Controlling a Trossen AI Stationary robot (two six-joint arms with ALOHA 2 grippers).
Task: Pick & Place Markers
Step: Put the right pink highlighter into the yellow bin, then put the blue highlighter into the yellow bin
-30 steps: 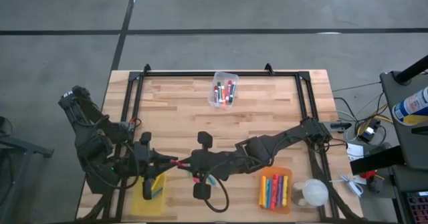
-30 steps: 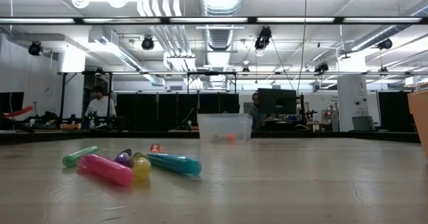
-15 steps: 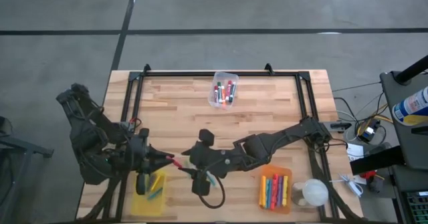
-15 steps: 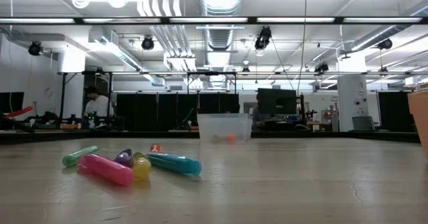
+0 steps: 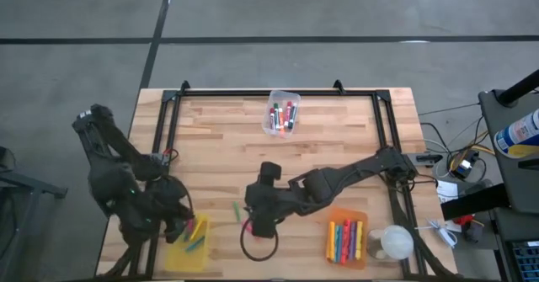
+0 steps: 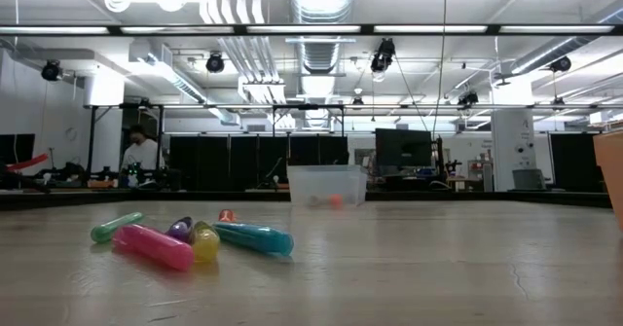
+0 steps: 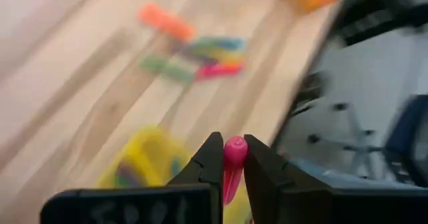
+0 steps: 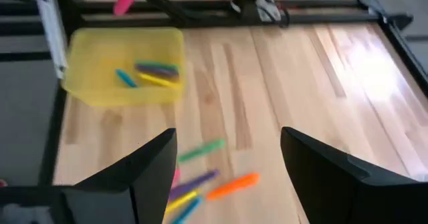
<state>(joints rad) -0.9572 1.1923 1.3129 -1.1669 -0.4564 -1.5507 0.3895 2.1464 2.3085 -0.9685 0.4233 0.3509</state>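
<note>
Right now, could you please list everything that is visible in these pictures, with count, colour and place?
loose markers: six, green, pink, purple, yellow, orange and blue, on the table between the two arms
pink marker: one, held by the left gripper above the yellow bin
yellow bin: one, near-left edge, a few markers inside
orange bin: one, near-right edge, a row of coloured markers inside
clear bin: one, far edge at the middle, red, green and black markers inside
table: one, light wood, black frame
person: one, far back in the room
left gripper: jaws shut on the pink marker
right gripper: jaws open, over the loose markers
</note>
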